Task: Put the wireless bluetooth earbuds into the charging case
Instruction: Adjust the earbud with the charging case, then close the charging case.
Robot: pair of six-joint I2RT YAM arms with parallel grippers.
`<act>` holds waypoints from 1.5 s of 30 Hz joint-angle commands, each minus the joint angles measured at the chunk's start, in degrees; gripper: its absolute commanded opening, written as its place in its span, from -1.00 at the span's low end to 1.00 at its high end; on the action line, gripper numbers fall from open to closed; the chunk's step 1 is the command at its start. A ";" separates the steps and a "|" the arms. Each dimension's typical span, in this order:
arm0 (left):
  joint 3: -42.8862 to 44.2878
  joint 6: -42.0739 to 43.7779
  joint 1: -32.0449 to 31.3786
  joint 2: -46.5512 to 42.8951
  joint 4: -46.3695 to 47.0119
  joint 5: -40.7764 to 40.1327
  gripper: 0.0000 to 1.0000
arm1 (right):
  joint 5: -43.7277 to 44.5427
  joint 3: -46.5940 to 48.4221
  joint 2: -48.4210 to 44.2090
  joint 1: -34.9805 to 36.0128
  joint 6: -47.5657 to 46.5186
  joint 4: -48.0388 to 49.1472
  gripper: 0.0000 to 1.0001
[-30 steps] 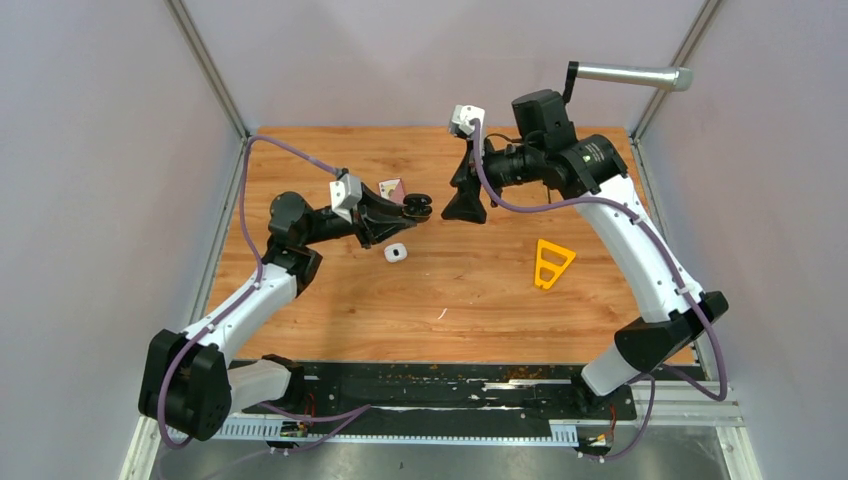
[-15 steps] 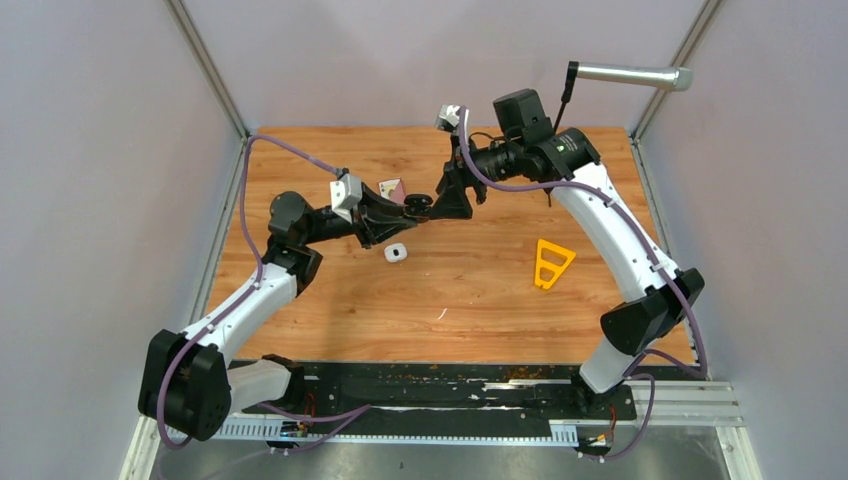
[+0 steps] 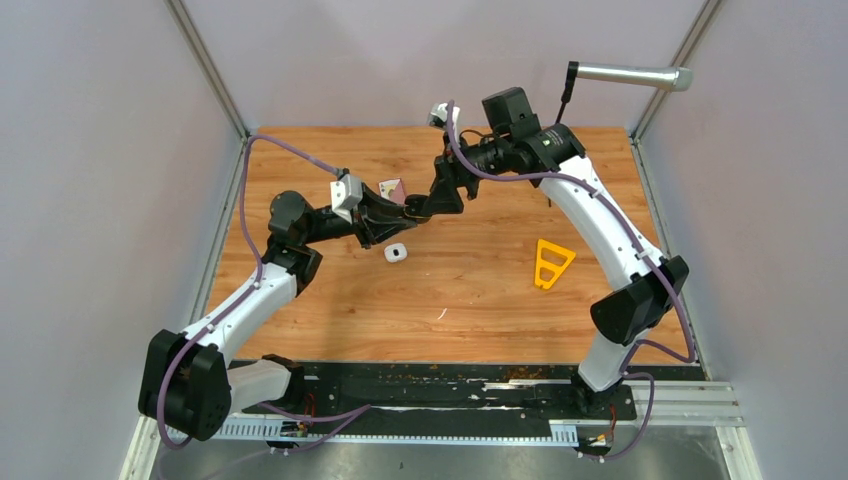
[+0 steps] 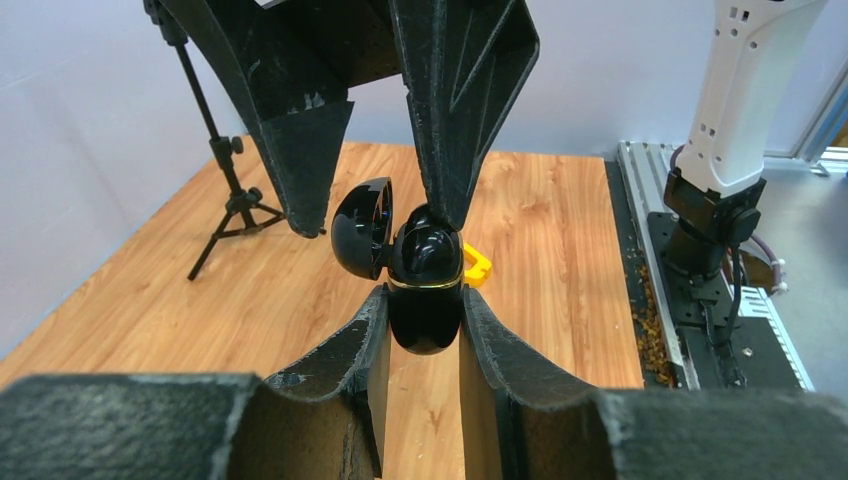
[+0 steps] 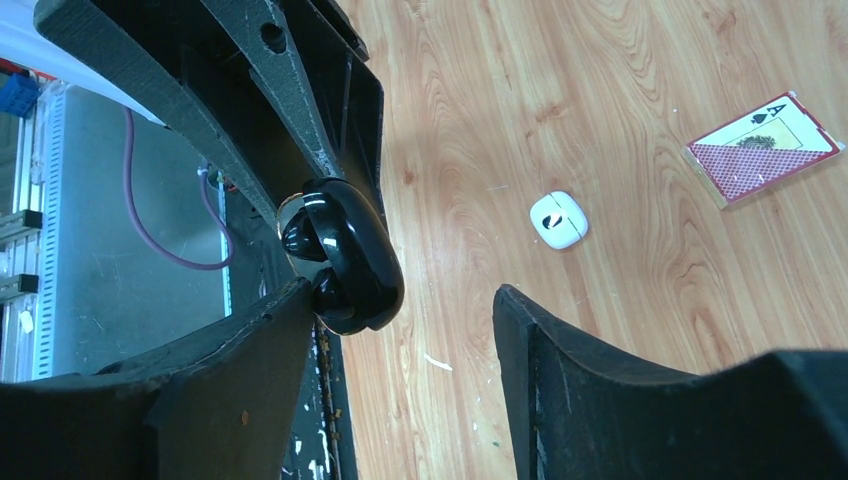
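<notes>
My left gripper [image 4: 422, 300] is shut on a glossy black charging case [image 4: 425, 310] with a gold rim, held above the table with its lid [image 4: 362, 228] open. A rounded black lump [image 4: 431, 246] sits in the case mouth; I cannot tell if it is an earbud. My right gripper [image 5: 402, 295] is open and straddles the case [image 5: 345, 255], with one finger [image 4: 455, 120] touching its top. In the top view both grippers [image 3: 420, 206] meet at the table's middle back. A small white case [image 3: 396, 252] lies on the table below them. No white earbuds show.
A playing card [image 3: 391, 188] lies behind the left gripper. A yellow triangular piece [image 3: 552, 262] lies to the right. A thin white sliver [image 3: 441, 314] lies near the front. A small black tripod [image 4: 225, 190] with a silver cylinder [image 3: 630, 75] stands at the back right.
My right arm has swung left and lowered its open gripper onto the black case held by my left gripper. The left arm has not moved.
</notes>
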 commanded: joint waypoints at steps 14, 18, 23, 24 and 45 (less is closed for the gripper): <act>3.28 2.43 -0.20 0.11 0.46 1.61 -1.00 | -13.65 7.47 0.21 -3.53 -23.94 -14.73 0.73; 4.20 3.62 -0.29 0.74 -1.00 2.72 -1.00 | -9.47 8.35 1.64 -2.11 -35.40 -20.46 0.74; 4.89 5.54 -0.34 1.16 -2.61 3.10 -1.00 | -7.13 6.96 2.52 0.56 -35.98 -16.55 0.74; 5.05 5.76 -0.34 1.29 -2.95 2.91 -1.00 | -7.09 7.46 2.98 1.24 -36.05 -16.48 0.74; 5.23 -0.12 -0.19 4.43 -7.18 -5.99 -1.00 | 13.46 -1.82 -3.44 5.49 -29.18 -4.75 0.76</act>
